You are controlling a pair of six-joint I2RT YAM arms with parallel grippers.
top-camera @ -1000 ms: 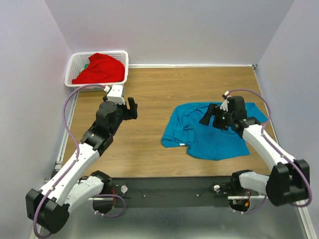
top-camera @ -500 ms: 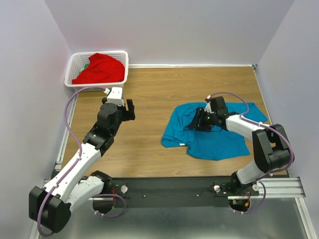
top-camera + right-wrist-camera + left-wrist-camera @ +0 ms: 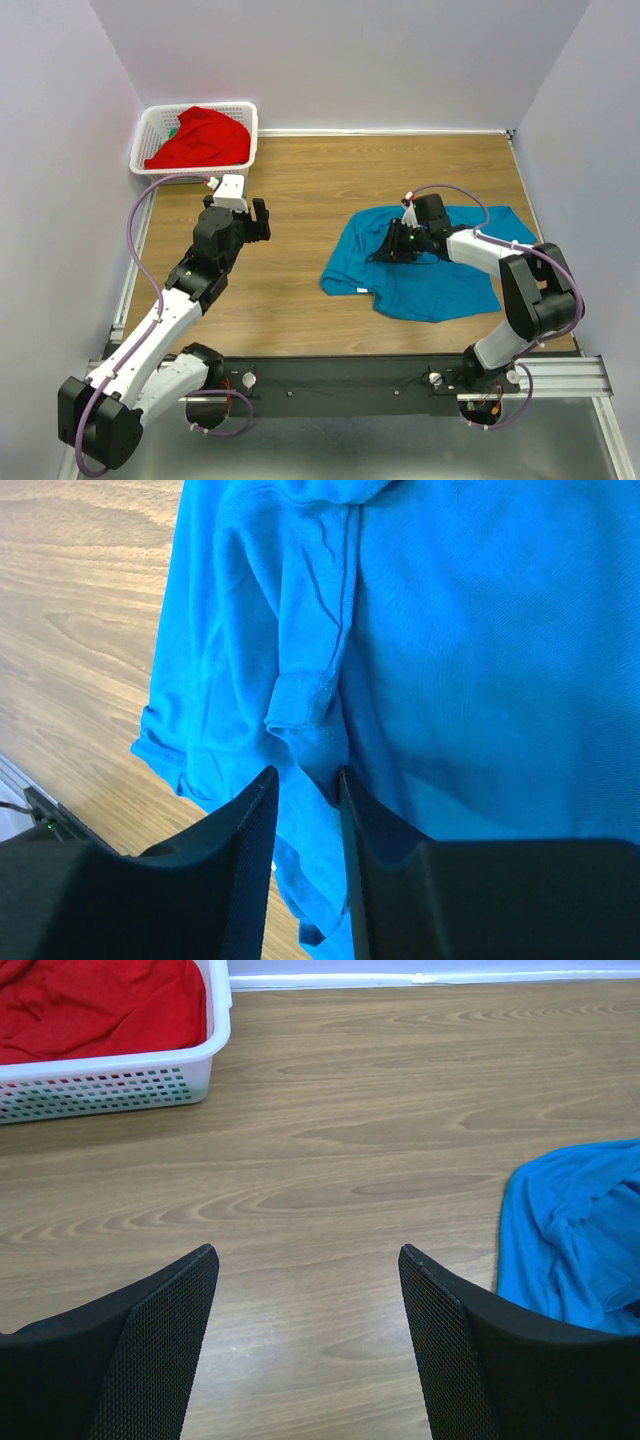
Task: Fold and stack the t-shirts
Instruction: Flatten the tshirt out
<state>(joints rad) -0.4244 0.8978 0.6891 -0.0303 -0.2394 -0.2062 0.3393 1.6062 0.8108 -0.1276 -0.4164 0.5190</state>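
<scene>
Pale walls (image 3: 350, 60) close a wooden table (image 3: 300, 190) on three sides. In the far left corner a white basket (image 3: 143, 140) holds the red shirt (image 3: 200, 140). The left gripper (image 3: 305, 1250) hangs spread wide over bare wood. Open board lies before the blue shirt (image 3: 440, 285), rumpled right of centre; the right gripper (image 3: 302, 775) is closing on its fold.

Pale lilac walls (image 3: 400, 60) enclose a wood-grain surface (image 3: 320, 180) on three sides; a white strip (image 3: 380, 131) lines its far edge
</scene>
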